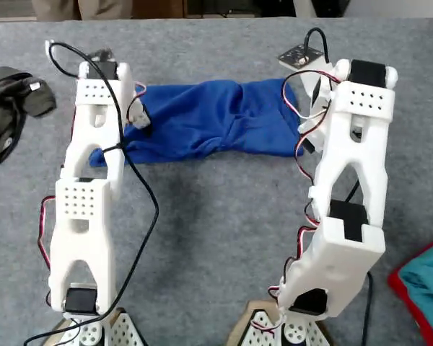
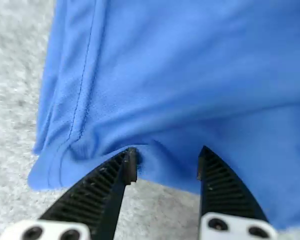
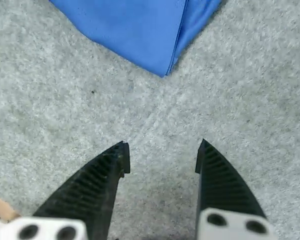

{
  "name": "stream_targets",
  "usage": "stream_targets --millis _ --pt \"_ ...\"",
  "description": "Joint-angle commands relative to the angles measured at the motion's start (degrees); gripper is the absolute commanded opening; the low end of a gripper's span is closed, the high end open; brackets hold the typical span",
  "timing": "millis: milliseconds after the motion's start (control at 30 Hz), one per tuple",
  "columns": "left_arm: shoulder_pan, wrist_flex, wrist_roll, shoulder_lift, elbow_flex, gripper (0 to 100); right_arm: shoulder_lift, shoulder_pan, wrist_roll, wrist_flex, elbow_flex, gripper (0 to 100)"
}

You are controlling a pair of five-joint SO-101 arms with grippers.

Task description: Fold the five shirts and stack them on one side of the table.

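A blue shirt [image 1: 209, 119] lies folded into a long strip across the far middle of the grey table [image 1: 216, 231]. My left arm [image 1: 94, 144] stands over its left end. There my left gripper [image 2: 167, 167] is open, its black fingertips [image 2: 127, 165] right at the hem of the blue shirt [image 2: 190, 75], with the edge of the cloth between them. My right arm [image 1: 353, 144] stands at the strip's right end. My right gripper [image 3: 162, 157] is open over bare table, a short way from the folded corner of the blue shirt [image 3: 140, 35].
A dark olive shirt [image 1: 11, 108] lies crumpled at the table's far left edge. A teal shirt [image 1: 429, 277] with a red one under it sits at the near right edge. Cables hang along both arms.
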Motion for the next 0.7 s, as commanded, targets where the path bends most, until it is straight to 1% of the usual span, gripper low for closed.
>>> stream_targets --millis 0,133,233,400,500,667 --pt "-1.1 0.6 0.1 2.2 -0.8 21 -3.6 -0.7 -0.6 -0.9 0.0 23.1" --pt "-2.4 0.7 -0.1 3.1 2.2 20 -1.5 -0.6 -0.6 -0.8 0.0 23.1" --pt "-2.5 0.7 -3.2 1.2 5.1 16 0.7 -0.5 -0.6 -0.6 -0.4 23.1" --pt "-2.0 0.7 -4.8 -6.5 8.7 4 2.1 -0.8 -0.6 -0.9 -0.6 23.1" --pt "-1.8 0.7 -5.4 -11.4 8.5 6 2.2 -0.8 -0.6 -2.0 -0.5 23.1" --pt "-2.0 0.7 -5.5 -16.6 9.2 15 2.2 -0.8 -0.4 -2.0 -0.5 23.1"
